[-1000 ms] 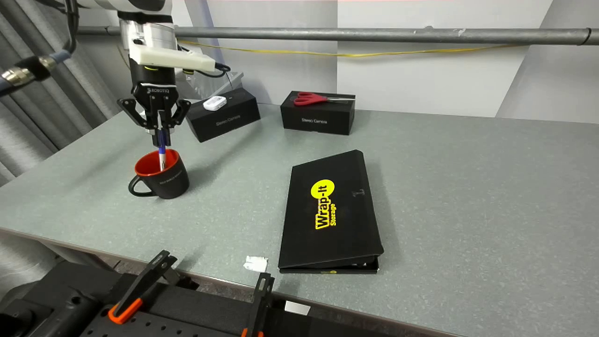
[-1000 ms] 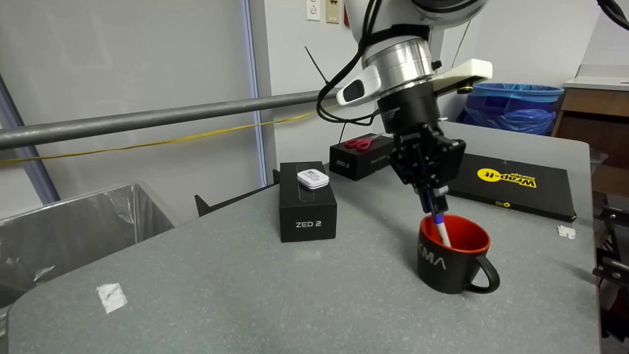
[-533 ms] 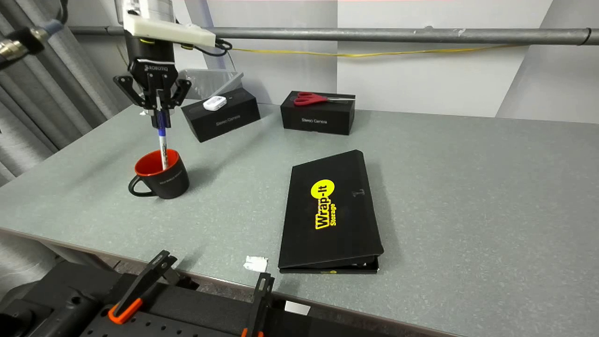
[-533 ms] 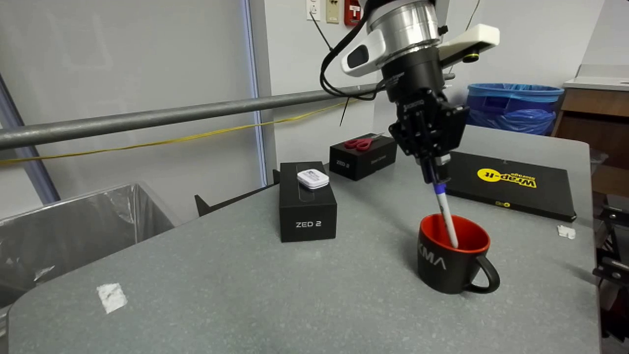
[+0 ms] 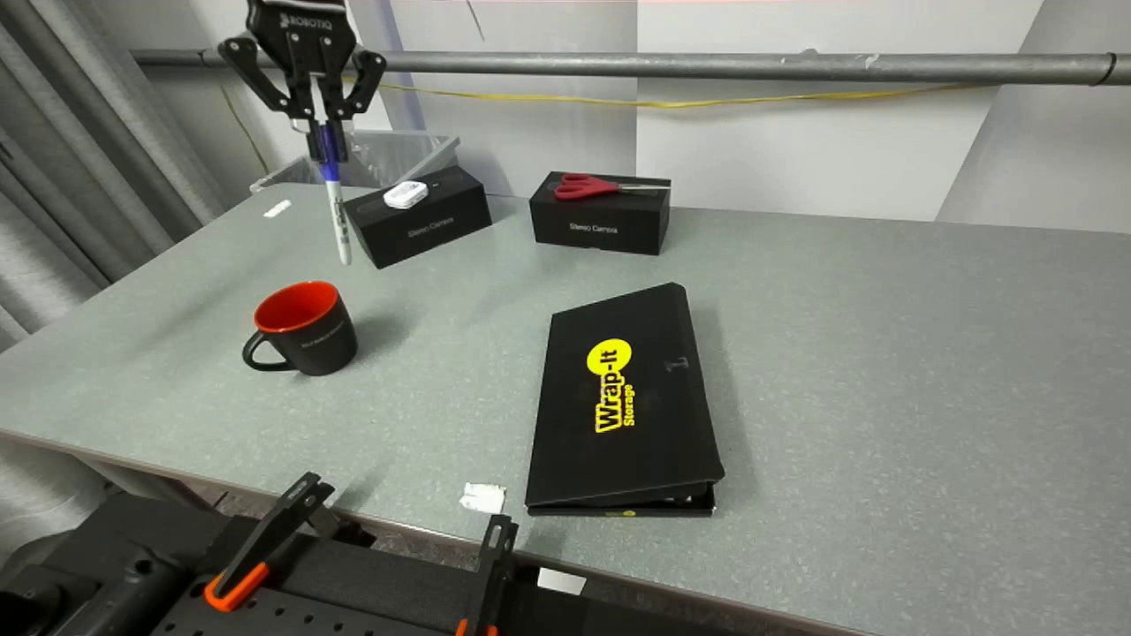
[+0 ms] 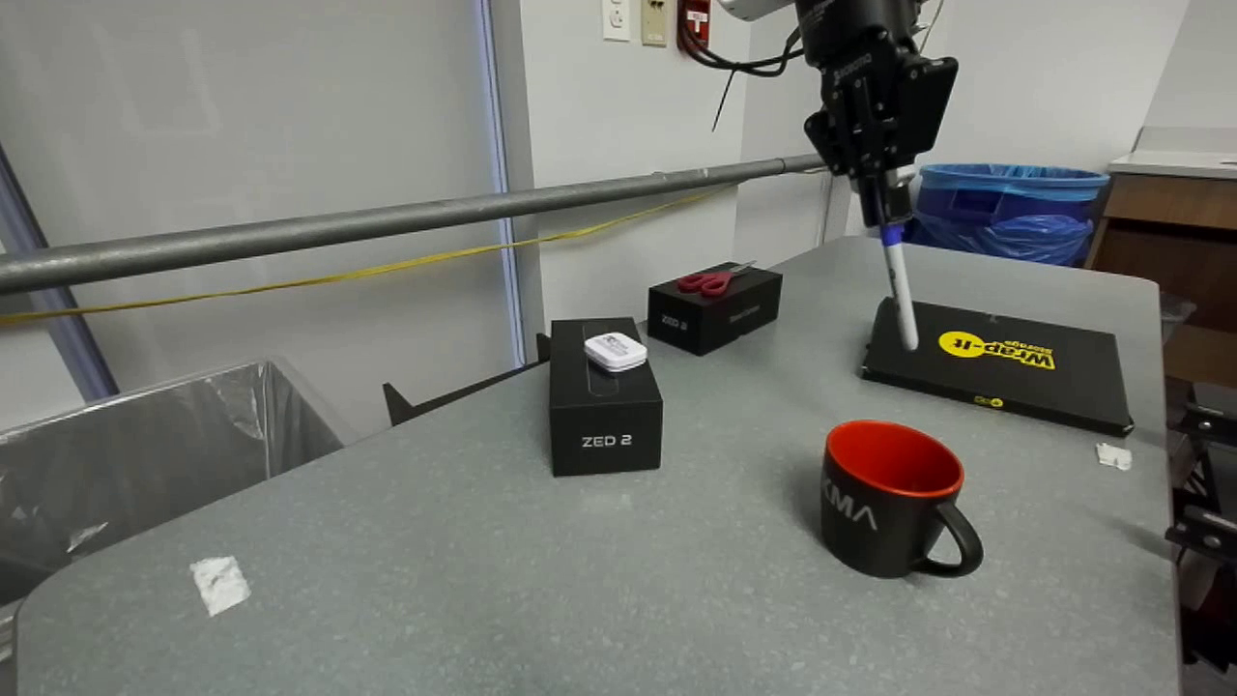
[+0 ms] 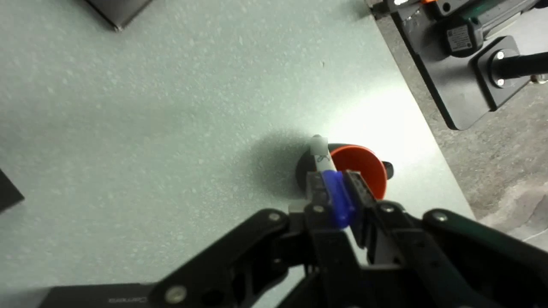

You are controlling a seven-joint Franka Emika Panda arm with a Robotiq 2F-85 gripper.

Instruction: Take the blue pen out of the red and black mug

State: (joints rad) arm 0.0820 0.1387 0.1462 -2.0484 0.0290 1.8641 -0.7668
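The blue pen (image 5: 338,219) is a white marker with a blue cap. It hangs slightly tilted from my gripper (image 5: 328,150), which is shut on the blue cap. In an exterior view the pen (image 6: 900,292) is wholly above and apart from the mug. In the wrist view the blue cap (image 7: 338,196) sits between the fingertips (image 7: 335,177). The mug (image 5: 316,349) is black outside and red inside, with a black handle. It stands upright on the table in both exterior views (image 6: 875,527), its inside visible. In the wrist view the mug (image 7: 361,164) is partly hidden by the gripper.
A black box with a white tin (image 5: 417,216) and a black box with red scissors (image 5: 601,221) stand at the back. A flat black Wrap-It box (image 5: 627,442) lies on the table. A pipe (image 5: 724,66) runs along the wall. A clear bin (image 6: 174,454) stands beside the table.
My gripper has risen with the pen in it. The pen's lower end has come out of the mug and moved up and toward the back. The mug has not moved.
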